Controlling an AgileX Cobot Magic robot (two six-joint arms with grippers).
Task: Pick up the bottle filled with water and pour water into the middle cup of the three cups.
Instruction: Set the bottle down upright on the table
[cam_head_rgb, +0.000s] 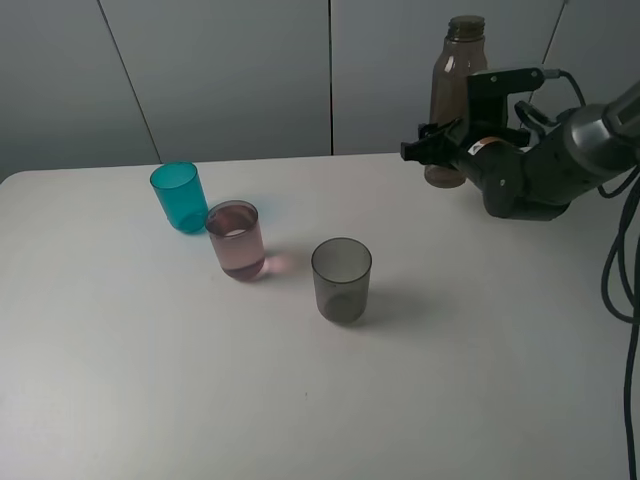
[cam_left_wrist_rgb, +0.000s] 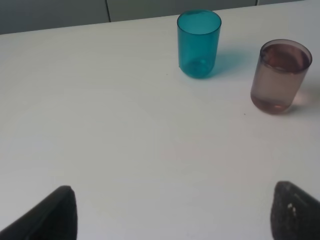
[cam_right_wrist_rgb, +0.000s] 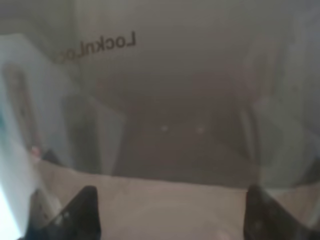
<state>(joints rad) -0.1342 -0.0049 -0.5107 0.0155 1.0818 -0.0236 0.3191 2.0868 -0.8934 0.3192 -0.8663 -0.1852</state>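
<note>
Clock directions read off the high view, 12 toward the far wall.

Right gripper (cam_head_rgb: 420, 145): clenched on the bottle (cam_head_rgb: 455, 80). Wrist view shows the smoky wall of the bottle filling the frame, with a dark fingertip on either side of it. Grip sits low on the body.

Bottle: upright, cap off, at about 1 o'clock over the table (cam_head_rgb: 120, 380). Its base is held up off the table, just inside the far edge. The wall panels stand close behind it.

Left gripper (cam_left_wrist_rgb: 177, 212): released, fingertips wide apart, hovering over bare tabletop. The teal cup (cam_left_wrist_rgb: 198, 42) and the middle cup (cam_left_wrist_rgb: 280, 75) lie ahead of it.

Three cups: a slanted row running 10 o'clock to 4 o'clock across the table centre.
- Teal cup nearest the far edge, just beside the middle cup; the left wrist view shows a gap between them.
- Middle cup, pink-mauve, holds water well up its wall.
- Grey cup (cam_head_rgb: 341, 280) sits apart at 4 o'clock of the middle cup, with a visible gap.

Room: broad bare surface from 5 to 9 o'clock. A lane of bare table runs between the grey cup and the right arm. Cables (cam_head_rgb: 620, 270) hang at the 3 o'clock edge.
</note>
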